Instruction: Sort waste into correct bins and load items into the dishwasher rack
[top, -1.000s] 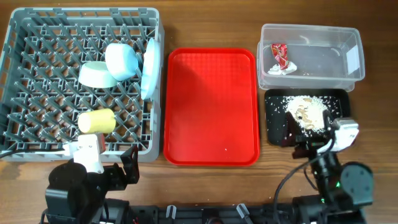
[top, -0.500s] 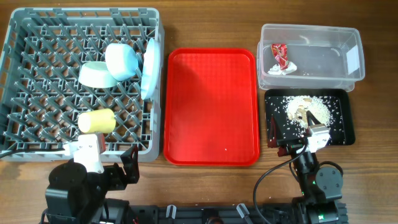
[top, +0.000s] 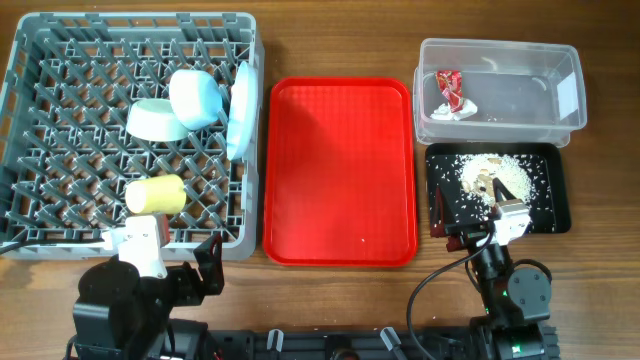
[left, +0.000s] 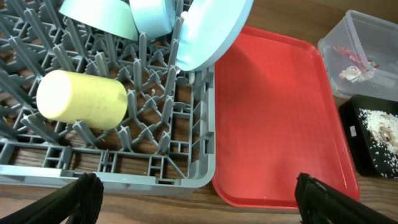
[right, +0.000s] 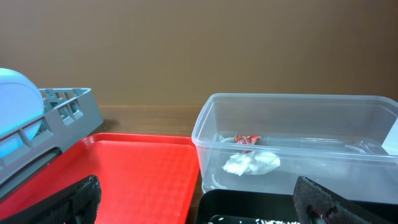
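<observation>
Grey rack (top: 130, 20) at the left of the table (top: 330, 40), loaded. Red tray (top: 340, 170) just beside it, bare apart from a speck or two. Clear tub (top: 530, 60) at far right, black tray (top: 555, 210) just beside its near wall. Sorting and loading judged all but finished; fork and spoon not made out in any view.

Blue plate (top: 238, 110) on edge against the rack's right wall, tilted, rim overhanging toward the red tray. Main hazard: any knock to the rack likely to tip it over the wall. Blue bowl (top: 195, 97) and green bowl (top: 155, 120) leaning together beside the plate, propped on pegs rather than seated, so liable to shift with it. Yellow cup (top: 155, 194) lying on its side across the pegs near the front wall, free to roll if jolted.

Left gripper (left: 208, 199) empty, fingers wide apart, well above the rack's near wall. Risk of clipping that wall on any downward swing. Right gripper (right: 199, 199) likewise spread and empty, hanging over the black tray's near edge. Risk of catching the rim and flicking the contents out.

Red-and-white wrapper (top: 449, 88) inside the clear tub, next to a crumpled white scrap (top: 462, 112) — light enough to be dragged out by a passing finger. Rice scraps (top: 495, 175) heaped in the black tray, grains scattered toward its edges — shallow walls, so easily spilled onto the table.
</observation>
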